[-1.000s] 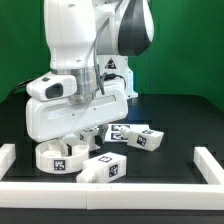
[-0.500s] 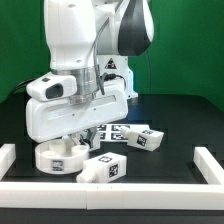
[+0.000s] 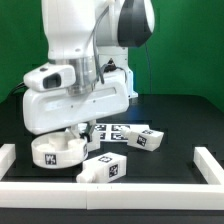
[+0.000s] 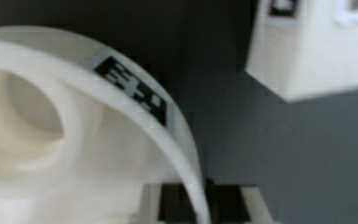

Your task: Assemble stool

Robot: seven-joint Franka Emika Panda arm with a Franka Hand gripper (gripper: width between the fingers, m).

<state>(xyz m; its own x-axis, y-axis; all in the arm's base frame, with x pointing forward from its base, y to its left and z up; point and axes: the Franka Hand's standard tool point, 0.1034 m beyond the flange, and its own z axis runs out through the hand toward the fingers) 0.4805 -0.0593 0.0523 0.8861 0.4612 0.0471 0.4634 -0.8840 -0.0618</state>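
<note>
The round white seat (image 3: pixel 57 150) with a square tag on its wall sits at the exterior view's left, slightly raised and tilted. My gripper (image 3: pixel 72 133) reaches down onto its rim from above, mostly hidden under the white hand. In the wrist view the seat (image 4: pixel 51 110) fills the left half of the frame and its thin rim runs between my two fingers, so my gripper (image 4: pixel 206 205) is shut on the rim. One white block leg (image 3: pixel 102 168) lies just in front of the seat. A second leg (image 3: pixel 143 138) lies further right. A leg (image 4: pixel 318 50) also shows in the wrist view.
The marker board (image 3: pixel 108 128) lies flat behind the legs, partly hidden by the hand. White border rails run along the left (image 3: pixel 8 155), right (image 3: pixel 210 160) and front (image 3: pixel 110 190) of the black table.
The hand has moved up, and the seat has shifted with it. The two legs have not moved.
</note>
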